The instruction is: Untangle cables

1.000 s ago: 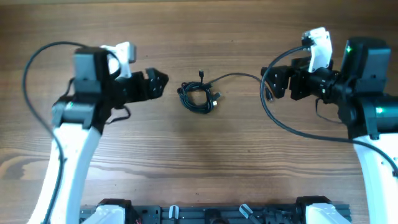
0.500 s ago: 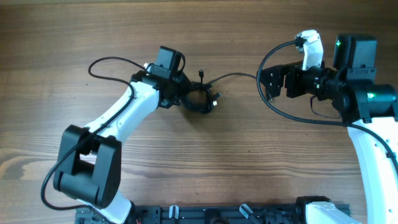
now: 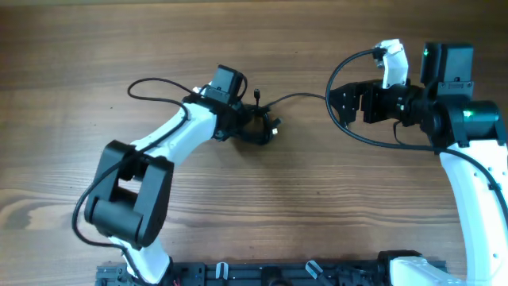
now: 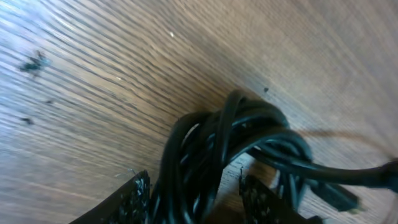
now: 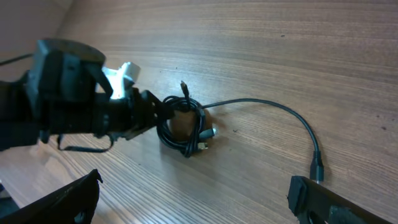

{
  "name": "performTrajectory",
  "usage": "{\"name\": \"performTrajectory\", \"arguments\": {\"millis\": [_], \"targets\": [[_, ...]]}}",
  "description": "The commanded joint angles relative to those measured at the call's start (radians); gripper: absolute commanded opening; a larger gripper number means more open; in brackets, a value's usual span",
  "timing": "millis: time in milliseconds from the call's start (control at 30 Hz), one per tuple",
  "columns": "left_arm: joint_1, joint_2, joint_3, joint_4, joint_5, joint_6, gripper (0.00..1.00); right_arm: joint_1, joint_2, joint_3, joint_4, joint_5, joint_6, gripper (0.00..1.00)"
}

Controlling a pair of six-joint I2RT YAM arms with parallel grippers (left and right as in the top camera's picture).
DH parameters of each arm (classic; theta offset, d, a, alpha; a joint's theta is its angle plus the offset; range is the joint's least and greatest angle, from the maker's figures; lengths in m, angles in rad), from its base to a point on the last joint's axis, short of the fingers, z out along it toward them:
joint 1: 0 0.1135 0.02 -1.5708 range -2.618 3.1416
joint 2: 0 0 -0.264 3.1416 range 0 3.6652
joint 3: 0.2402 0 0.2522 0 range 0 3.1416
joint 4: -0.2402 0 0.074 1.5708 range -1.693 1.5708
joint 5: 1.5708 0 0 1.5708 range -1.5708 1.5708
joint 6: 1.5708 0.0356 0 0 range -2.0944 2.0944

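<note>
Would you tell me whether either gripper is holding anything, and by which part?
Nothing is held yet. The left gripper straddles the coiled bundle of the cables with its jaws apart; the right gripper is open and empty.

Thin black cables (image 3: 262, 133), knotted coil lying flat, one long strand arcing away to a plug

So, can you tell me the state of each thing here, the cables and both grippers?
cables: knotted in one bundle, lying on the table, not yet untangled.
long cord: loose, running out of the bundle, its plug on the table.
left gripper: open, one finger on each side of the bundle.
right gripper: open, holding nothing.
</note>
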Motion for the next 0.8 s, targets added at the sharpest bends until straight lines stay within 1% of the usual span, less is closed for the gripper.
{"name": "performTrajectory", "arguments": {"millis": [0, 33, 67, 133, 200, 233, 267, 300, 367, 400, 433, 467, 500, 533, 567, 600, 633, 700, 767], "targets": [[-0.049, 0.055, 0.011, 0.024, -0.035, -0.006, 0.49, 0.006, 0.01, 0.022, 0.001, -0.019, 0.006, 1.0], [-0.056, 0.068, 0.011, 0.023, -0.048, -0.005, 0.49, 0.006, 0.01, 0.022, 0.0, -0.019, 0.006, 1.0], [-0.057, 0.079, 0.011, 0.023, -0.05, -0.005, 0.42, 0.006, 0.01, 0.022, 0.0, -0.019, 0.006, 1.0], [-0.056, 0.083, 0.011, 0.024, -0.05, -0.005, 0.21, 0.006, 0.01, 0.022, 0.0, -0.019, 0.006, 1.0], [-0.04, 0.067, 0.014, 0.031, -0.029, -0.006, 0.04, 0.006, 0.01, 0.022, 0.001, -0.019, 0.006, 1.0], [-0.024, 0.048, 0.017, 0.031, 0.013, -0.006, 0.04, 0.006, 0.01, 0.022, 0.002, -0.019, 0.006, 1.0], [0.004, 0.011, 0.025, 0.031, 0.107, -0.01, 0.04, 0.006, 0.01, 0.022, 0.003, -0.019, 0.007, 1.0], [0.039, -0.029, 0.034, 0.031, 0.24, -0.031, 0.04, 0.006, 0.01, 0.022, 0.006, -0.019, 0.007, 1.0], [0.096, -0.09, 0.034, 0.03, 0.439, -0.157, 0.04, 0.006, 0.01, 0.022, 0.011, -0.019, 0.023, 1.0], [0.125, -0.118, 0.034, 0.03, 0.556, -0.255, 0.04, 0.006, 0.01, 0.022, 0.014, -0.015, 0.055, 1.0], [0.153, -0.143, 0.034, 0.018, 0.676, -0.421, 0.04, 0.006, 0.01, 0.022, 0.015, -0.015, 0.061, 0.99], [0.158, -0.15, 0.034, -0.005, 0.726, -0.551, 0.04, 0.006, 0.01, 0.022, 0.014, -0.015, 0.075, 1.0], [0.159, -0.151, 0.034, -0.044, 0.826, -0.705, 0.04, 0.006, 0.01, 0.022, 0.014, -0.015, 0.116, 1.0], [0.158, -0.151, 0.034, -0.067, 0.906, -0.778, 0.04, 0.006, 0.01, 0.022, 0.014, -0.015, 0.15, 1.0], [0.157, -0.151, 0.034, -0.068, 0.985, -0.824, 0.04, 0.006, 0.01, 0.022, 0.013, -0.015, 0.195, 0.99], [0.157, -0.151, 0.034, -0.067, 1.121, -0.872, 0.04, 0.006, 0.01, 0.022, 0.006, -0.015, 0.244, 0.98], [0.157, -0.151, 0.034, -0.066, 1.204, -0.892, 0.04, 0.006, 0.01, 0.022, 0.002, -0.016, 0.263, 0.98], [0.162, -0.151, 0.034, -0.032, 1.333, -0.901, 0.04, 0.006, 0.015, 0.021, -0.003, -0.016, 0.266, 0.98], [0.175, -0.151, 0.034, 0.031, 1.381, -0.9, 0.04, 0.008, 0.023, 0.009, -0.002, -0.024, 0.269, 0.98]]}}
